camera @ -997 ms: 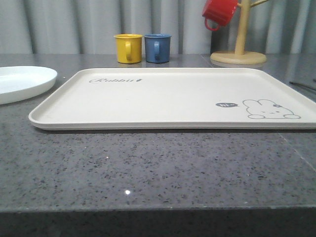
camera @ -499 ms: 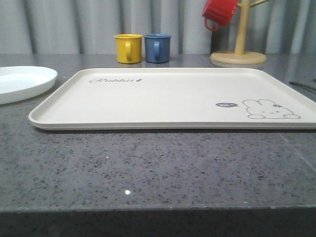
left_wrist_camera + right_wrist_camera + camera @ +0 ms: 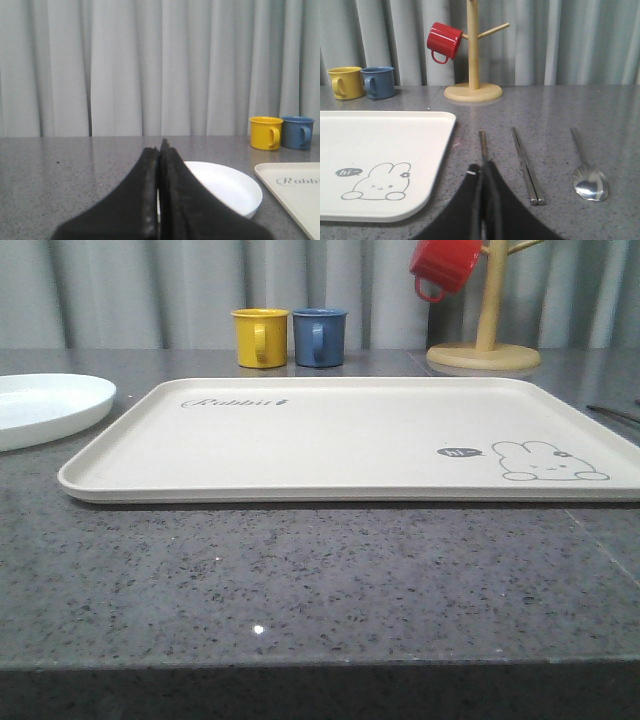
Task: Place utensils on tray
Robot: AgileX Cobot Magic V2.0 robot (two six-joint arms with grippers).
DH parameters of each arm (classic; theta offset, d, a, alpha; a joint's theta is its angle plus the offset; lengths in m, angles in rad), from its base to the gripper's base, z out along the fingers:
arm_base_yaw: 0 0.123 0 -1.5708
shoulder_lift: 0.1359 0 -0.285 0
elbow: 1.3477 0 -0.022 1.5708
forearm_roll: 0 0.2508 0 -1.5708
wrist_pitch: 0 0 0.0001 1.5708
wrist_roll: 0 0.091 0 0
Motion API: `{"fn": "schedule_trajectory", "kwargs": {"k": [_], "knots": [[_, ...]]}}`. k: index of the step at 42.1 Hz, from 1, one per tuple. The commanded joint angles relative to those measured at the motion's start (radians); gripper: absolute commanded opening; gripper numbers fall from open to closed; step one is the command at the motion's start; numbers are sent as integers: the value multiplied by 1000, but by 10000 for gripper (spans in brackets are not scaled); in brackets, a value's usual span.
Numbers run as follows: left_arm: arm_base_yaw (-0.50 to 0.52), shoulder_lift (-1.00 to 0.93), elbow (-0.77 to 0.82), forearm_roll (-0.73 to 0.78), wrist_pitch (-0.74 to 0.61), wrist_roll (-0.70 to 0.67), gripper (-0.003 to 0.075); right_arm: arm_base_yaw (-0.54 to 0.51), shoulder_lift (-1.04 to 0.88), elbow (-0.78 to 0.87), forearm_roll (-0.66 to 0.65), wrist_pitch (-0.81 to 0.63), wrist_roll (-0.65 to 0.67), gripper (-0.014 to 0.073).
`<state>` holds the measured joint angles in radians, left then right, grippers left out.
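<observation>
The cream tray (image 3: 330,440) with its rabbit drawing lies bare across the middle of the table. Left of it sits the round white plate (image 3: 45,405). In the left wrist view my left gripper (image 3: 161,147) is shut with nothing in it, and the plate (image 3: 227,187) lies just beyond its tips. In the right wrist view my right gripper (image 3: 484,165) is shut and hovers over the fork (image 3: 482,142), whose handle shows past the tips. The chopsticks (image 3: 525,165) and spoon (image 3: 587,175) lie parallel beside the fork, off the tray (image 3: 375,150).
A yellow mug (image 3: 260,337) and a blue mug (image 3: 319,337) stand behind the tray. A wooden mug tree (image 3: 485,348) at the back right carries a red mug (image 3: 445,265). Grey curtains close off the back. The stone table's front edge is near the camera.
</observation>
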<state>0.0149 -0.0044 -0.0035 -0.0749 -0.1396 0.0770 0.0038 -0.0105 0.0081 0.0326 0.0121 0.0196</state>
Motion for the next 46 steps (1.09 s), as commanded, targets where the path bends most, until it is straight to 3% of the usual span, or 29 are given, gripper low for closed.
{"fn": "schedule_trajectory", "kwargs": {"k": [1,8,19,40,43,46], "knots": [[0,-17,-78,-7,-47,-3,-20,-5,-15,-113,2,-23,-4,-117],[0,23,-315,2,180,-3,-20,-5,27,-335,2,178,-4,-117],[0,264,-659,75,531,-3,-20,-5,266,-637,2,522,-4,-117],[0,499,-697,-7,639,-3,-16,-5,494,-670,-7,618,-6,-110],[0,528,-697,-7,658,-3,27,-5,509,-670,-15,621,-7,-32],[0,556,-697,-7,672,-3,126,-5,523,-670,-20,620,-13,115]]}}
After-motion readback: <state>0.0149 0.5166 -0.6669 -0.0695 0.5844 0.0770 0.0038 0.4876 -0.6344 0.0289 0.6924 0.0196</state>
